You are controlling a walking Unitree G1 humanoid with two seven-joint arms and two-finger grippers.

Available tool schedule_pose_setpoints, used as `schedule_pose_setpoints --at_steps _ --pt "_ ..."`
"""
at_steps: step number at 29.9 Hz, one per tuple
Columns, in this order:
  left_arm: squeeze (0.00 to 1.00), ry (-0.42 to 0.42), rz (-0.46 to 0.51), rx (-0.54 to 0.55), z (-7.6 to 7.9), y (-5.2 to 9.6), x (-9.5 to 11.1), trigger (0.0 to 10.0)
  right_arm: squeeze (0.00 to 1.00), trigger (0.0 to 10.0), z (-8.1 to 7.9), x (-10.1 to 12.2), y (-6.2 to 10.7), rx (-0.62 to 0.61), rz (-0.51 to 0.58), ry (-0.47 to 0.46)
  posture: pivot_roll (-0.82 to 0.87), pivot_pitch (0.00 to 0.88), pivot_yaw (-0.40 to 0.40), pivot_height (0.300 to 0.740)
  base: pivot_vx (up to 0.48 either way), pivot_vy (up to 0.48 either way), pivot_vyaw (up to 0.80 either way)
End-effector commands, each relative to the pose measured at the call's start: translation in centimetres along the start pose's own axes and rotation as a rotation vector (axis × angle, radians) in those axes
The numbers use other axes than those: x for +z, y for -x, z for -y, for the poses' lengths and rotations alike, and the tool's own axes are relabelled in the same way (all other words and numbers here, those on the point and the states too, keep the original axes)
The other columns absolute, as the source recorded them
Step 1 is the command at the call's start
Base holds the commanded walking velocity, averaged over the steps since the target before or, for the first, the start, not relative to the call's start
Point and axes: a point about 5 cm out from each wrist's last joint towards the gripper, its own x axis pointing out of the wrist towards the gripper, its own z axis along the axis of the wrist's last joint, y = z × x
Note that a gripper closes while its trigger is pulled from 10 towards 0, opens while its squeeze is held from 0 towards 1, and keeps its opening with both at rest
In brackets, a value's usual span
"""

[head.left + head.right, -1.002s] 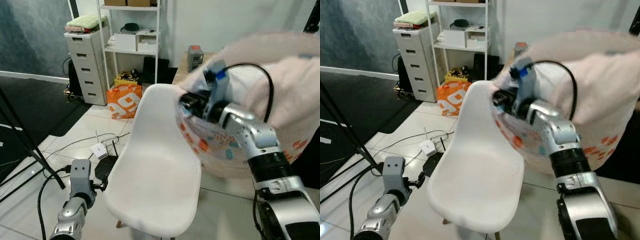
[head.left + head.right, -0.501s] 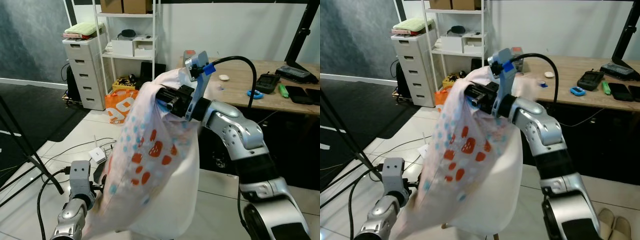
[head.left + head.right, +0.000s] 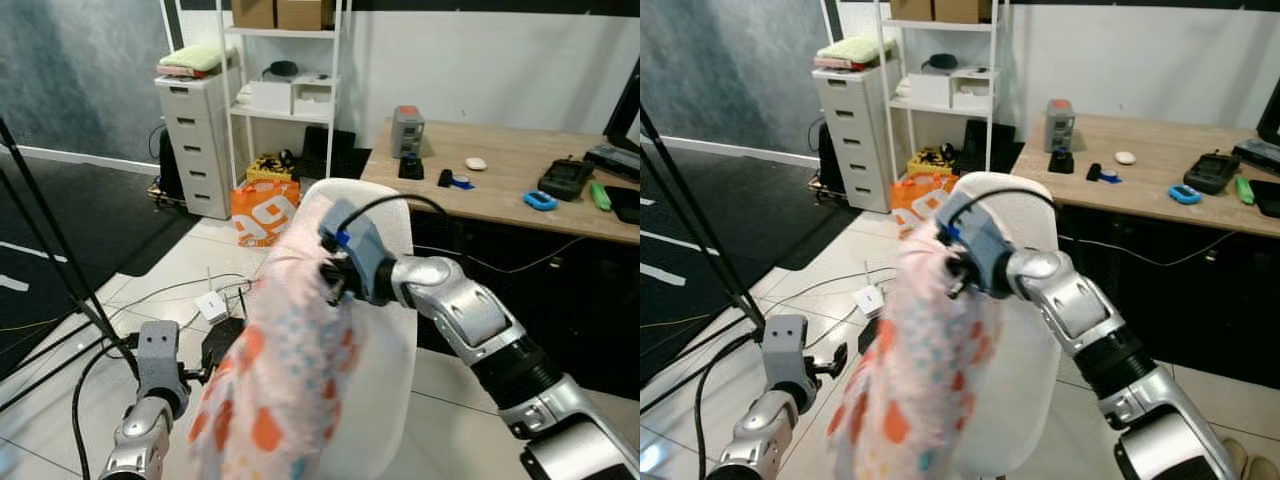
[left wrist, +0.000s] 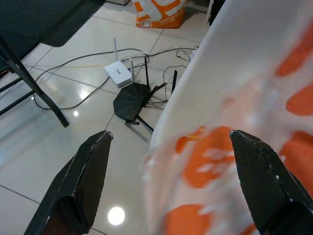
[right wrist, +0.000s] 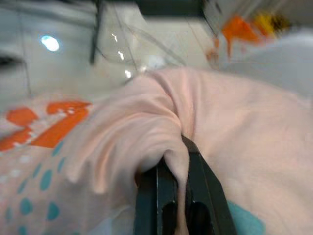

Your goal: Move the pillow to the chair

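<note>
Pink spotted pillow (image 3: 290,380) is hanging over the white chair (image 3: 385,400), nearly delivered.
Right tool (image 5: 172,196) is pinching its fabric at 12 o'clock; left tool (image 4: 171,186), spread apart, is idling; releasing remains.

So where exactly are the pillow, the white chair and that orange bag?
pillow (image 3: 275,390), left eye view, on its orange-spotted cover.
white chair (image 3: 385,215), left eye view, top of the backrest.
orange bag (image 3: 262,212), left eye view, on its printed front.

I count one pillow (image 3: 280,380), one chair (image 3: 385,400), my two pincers, one orange bag (image 3: 262,205) and one worktop (image 3: 520,185).
</note>
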Motion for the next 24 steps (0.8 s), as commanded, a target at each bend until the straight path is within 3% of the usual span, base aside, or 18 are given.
schedule_pose_setpoints --at_steps 1,2,4,5,6,7,10,15,21,24 --pt "0.00 -0.006 -0.017 -0.002 -0.2 0.1 -0.3 10.0 0.00 10.0 0.7 -0.5 0.0 -0.061 -0.041 0.012 -0.18 0.023 -0.030 0.740 0.000 0.000 0.00" --pt "0.00 -0.006 -0.017 -0.002 -0.2 0.2 -0.3 10.0 0.00 10.0 2.6 -1.0 0.4 -0.190 -0.074 0.003 -0.18 0.024 -0.028 0.740 0.000 0.000 0.00" --pt "0.00 -0.006 -0.017 -0.002 -0.2 0.2 -0.3 10.0 0.00 10.0 2.6 -1.0 0.4 -0.190 -0.074 0.003 -0.18 0.024 -0.028 0.740 0.000 0.000 0.00" --pt "0.00 -0.006 -0.018 -0.001 -0.2 0.2 -0.4 10.0 0.00 10.0 4.2 -1.2 1.0 -0.297 -0.093 -0.008 -0.18 0.024 -0.027 0.740 0.000 0.000 0.00" --pt "0.00 -0.006 -0.018 -0.001 -0.2 0.2 -0.4 10.0 0.00 10.0 4.2 -1.2 1.0 -0.297 -0.093 -0.008 -0.18 0.024 -0.027 0.740 0.000 0.000 0.00" --pt "0.00 -0.006 -0.019 0.000 -0.3 0.2 -0.4 10.0 0.00 10.0 5.5 -1.0 1.7 -0.389 -0.088 -0.028 -0.18 0.025 -0.026 0.735 0.000 0.000 0.00" --pt "0.00 -0.007 -0.020 0.000 -0.4 0.2 -0.4 10.0 0.00 10.0 6.9 -0.8 2.6 -0.489 -0.084 -0.031 -0.18 0.025 -0.024 0.725 0.000 0.000 0.00" --pt "0.00 -0.007 -0.021 -0.002 -0.3 0.2 -0.4 10.0 0.00 10.0 7.2 -1.5 2.8 -0.522 -0.135 0.007 -0.18 0.025 -0.022 0.710 0.000 0.000 0.00" --pt "0.00 -0.005 -0.020 -0.007 -0.2 0.1 -0.3 10.0 0.00 10.0 5.2 -3.8 1.4 -0.399 -0.278 0.092 -0.17 0.025 -0.023 0.690 0.000 0.000 0.00" --pt "0.00 0.003 -0.016 -0.007 -0.2 0.1 -0.2 10.0 0.00 10.0 4.3 -4.9 1.0 -0.330 -0.352 0.197 -0.18 0.022 -0.027 0.675 0.000 0.000 0.00"
